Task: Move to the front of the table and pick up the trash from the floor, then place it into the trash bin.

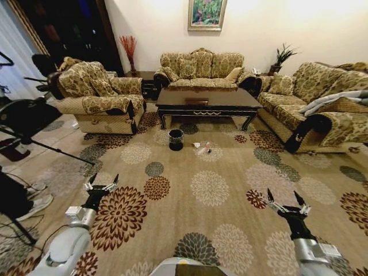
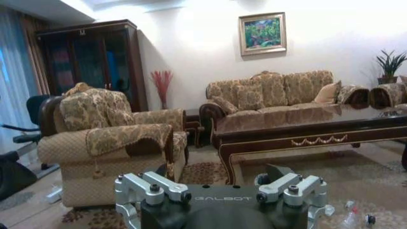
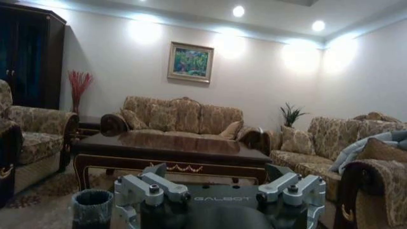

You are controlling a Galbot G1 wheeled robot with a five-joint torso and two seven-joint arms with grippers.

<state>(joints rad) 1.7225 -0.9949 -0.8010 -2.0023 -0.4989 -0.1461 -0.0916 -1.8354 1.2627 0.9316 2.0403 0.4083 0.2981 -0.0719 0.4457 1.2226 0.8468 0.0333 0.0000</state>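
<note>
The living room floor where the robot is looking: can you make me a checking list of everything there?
Surface: patterned floor, mostly bare carpet between robot and table.
Job's things: trash lies on the carpet in front of the table; trash bin stands upright just to its left.
Clutter: small flat item on the tabletop, too small to tell.
Grippers: left gripper and right gripper both open, empty, held level well above the carpet far from the trash.
Cables: dark cable on the floor at far left.
Surroundings: sofa, armchair, wall picture.
</note>
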